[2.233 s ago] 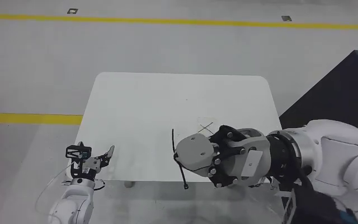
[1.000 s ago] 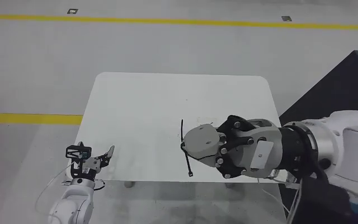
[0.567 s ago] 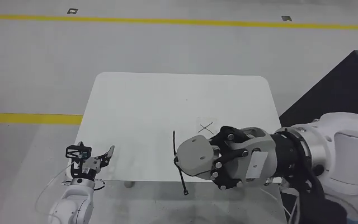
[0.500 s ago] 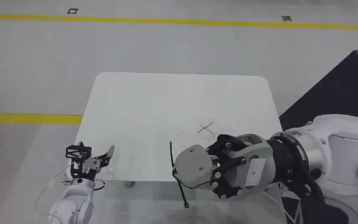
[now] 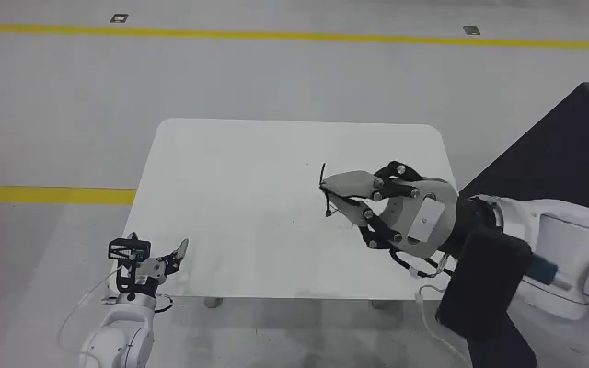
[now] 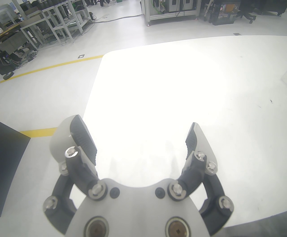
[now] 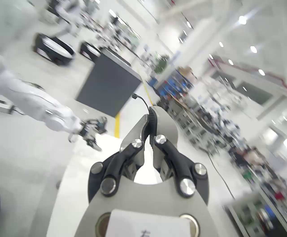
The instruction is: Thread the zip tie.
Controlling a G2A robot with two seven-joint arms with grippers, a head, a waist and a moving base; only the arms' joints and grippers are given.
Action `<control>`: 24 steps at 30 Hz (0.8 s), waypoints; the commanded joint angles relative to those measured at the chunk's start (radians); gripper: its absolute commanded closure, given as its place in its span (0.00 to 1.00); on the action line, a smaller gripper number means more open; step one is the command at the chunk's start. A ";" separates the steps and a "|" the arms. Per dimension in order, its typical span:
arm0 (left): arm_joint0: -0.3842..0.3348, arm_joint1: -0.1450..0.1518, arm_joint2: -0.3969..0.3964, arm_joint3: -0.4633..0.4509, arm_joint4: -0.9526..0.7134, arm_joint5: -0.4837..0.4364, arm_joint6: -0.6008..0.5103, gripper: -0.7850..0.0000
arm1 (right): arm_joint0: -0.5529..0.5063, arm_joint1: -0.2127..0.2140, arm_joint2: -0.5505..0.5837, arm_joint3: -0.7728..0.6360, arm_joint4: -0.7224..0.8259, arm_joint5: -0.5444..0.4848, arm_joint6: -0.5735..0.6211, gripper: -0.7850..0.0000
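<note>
While the right gripper hangs over the table, its fingers are clamped tight on the tie, whose curved end pokes just past the tips; a short length seems to trail below them too. Well apart from it, off the table's near corner, the left gripper sits spread wide.

Pale grey floor, yellow floor lines, white table, metal racks behind; round ceiling lights
</note>
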 commanded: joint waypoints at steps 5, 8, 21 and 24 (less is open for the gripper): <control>0.000 0.000 0.000 0.000 0.000 0.000 0.000 0.00 | -0.211 0.016 0.275 0.000 -0.098 0.051 0.136 1.00; 0.000 0.000 0.000 0.000 0.000 0.000 0.000 0.00 | -0.332 0.013 0.328 0.012 0.040 0.094 0.188 1.00; 0.000 0.000 0.000 0.000 0.000 0.000 0.000 0.00 | -0.353 0.015 0.323 0.007 0.090 0.059 0.218 1.00; 0.000 0.000 0.000 0.000 0.000 0.000 0.000 0.00 | -0.363 0.014 0.334 0.094 0.154 0.132 0.222 1.00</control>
